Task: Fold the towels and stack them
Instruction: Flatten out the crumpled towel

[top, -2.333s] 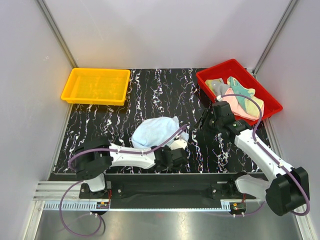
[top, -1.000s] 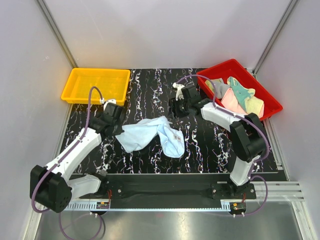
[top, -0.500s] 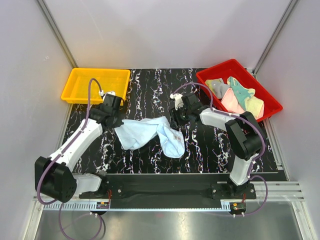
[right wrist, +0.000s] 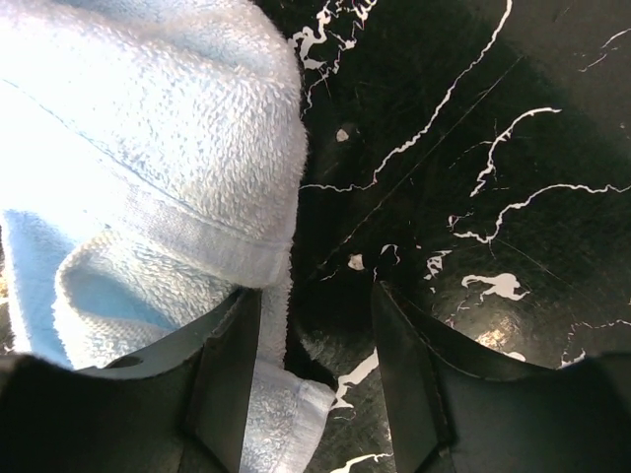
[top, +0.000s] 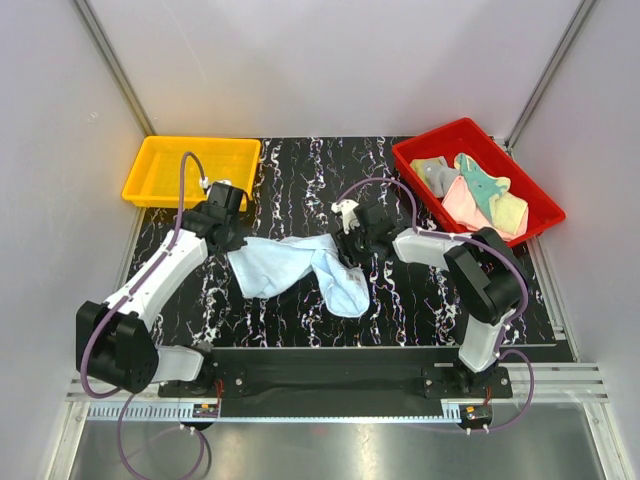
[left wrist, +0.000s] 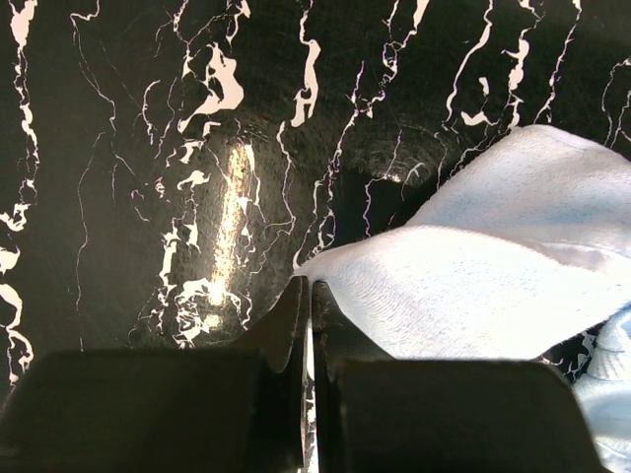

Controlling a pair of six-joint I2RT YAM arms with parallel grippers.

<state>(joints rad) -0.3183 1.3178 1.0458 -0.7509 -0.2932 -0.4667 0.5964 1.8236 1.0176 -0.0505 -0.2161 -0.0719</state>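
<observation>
Left gripper (left wrist: 308, 296) is pinched shut on a corner of the light blue towel (top: 290, 265), which lies rumpled across the middle of the frame on the black marbled table (top: 300, 170); right gripper (right wrist: 311, 305) hangs with jaws apart over its thick hem. Soft, light and floppy, it probably handles best by corners or hem. No label or writing is legible

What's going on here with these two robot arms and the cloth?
Two robot arms are working on a light blue towel lying rumpled on the black table. The left hand is pinched shut on one corner. The right hand sits open at the towel's other end, not gripping it. More towels lie in the red tray. The blue one is not folded yet.
</observation>
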